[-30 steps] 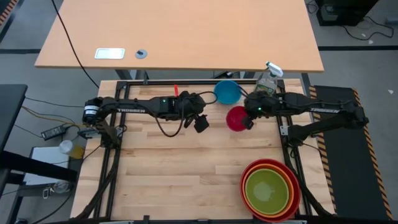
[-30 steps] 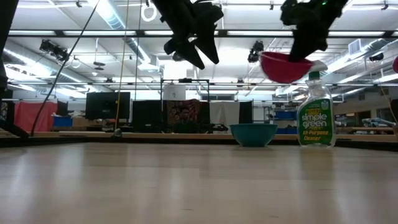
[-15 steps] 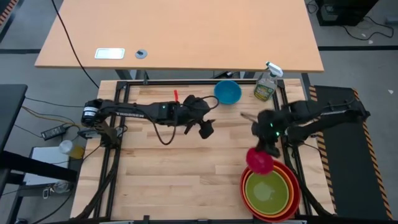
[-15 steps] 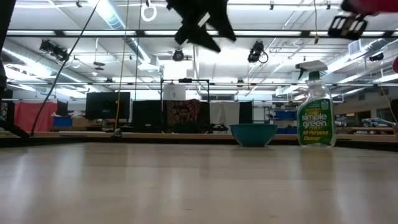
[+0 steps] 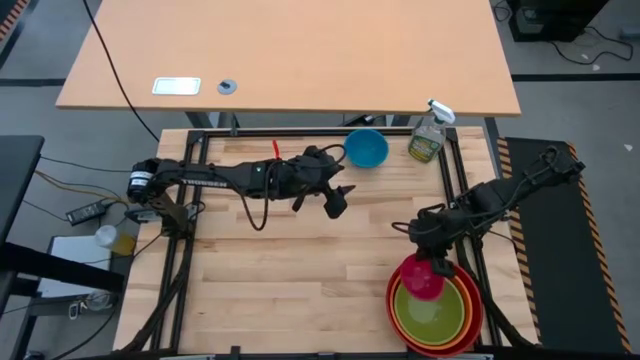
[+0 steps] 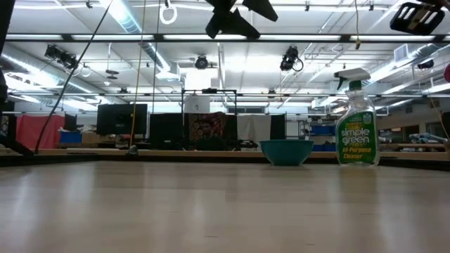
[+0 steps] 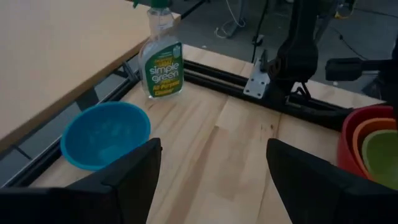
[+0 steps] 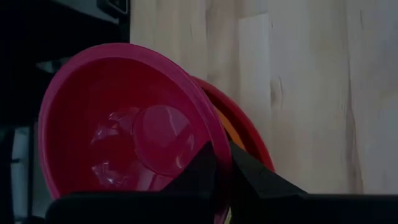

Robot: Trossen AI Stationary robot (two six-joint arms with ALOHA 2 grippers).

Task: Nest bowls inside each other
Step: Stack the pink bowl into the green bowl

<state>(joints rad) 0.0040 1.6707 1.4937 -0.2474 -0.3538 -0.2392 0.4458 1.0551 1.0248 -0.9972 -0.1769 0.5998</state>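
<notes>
A magenta bowl (image 5: 422,279) hangs over the far edge of a nested stack, with my right gripper (image 5: 431,262) shut on it. The stack is a green bowl (image 5: 432,308) in an orange bowl (image 5: 464,300) in a red bowl (image 5: 476,322), near the table's near right corner. A blue bowl (image 5: 366,148) rests on its base at the far edge. My left gripper (image 5: 338,200) hovers open, high above the table, just near-left of the blue bowl (image 7: 106,134). My right gripper pinches the magenta bowl's rim (image 8: 210,144) between its two fingers (image 8: 199,177), one inside the bowl and one outside. The fingers slant down from the table's far right. The bowl hangs tilted above the stack, with its hollow (image 8: 124,130) facing the wrist camera.
A clear spray bottle (image 5: 428,135) of yellowish liquid stands at the far edge, right of the blue bowl. A black frame rail (image 5: 455,190) runs along the table's right side. Bare wood (image 5: 290,270) spreads across the middle and near left.
My right gripper has swung from beside the spray bottle toward the table's near edge, turning as it went. It has carried the magenta bowl over the stacked bowls. My left gripper has risen a little and tipped up toward level, staying open.
</notes>
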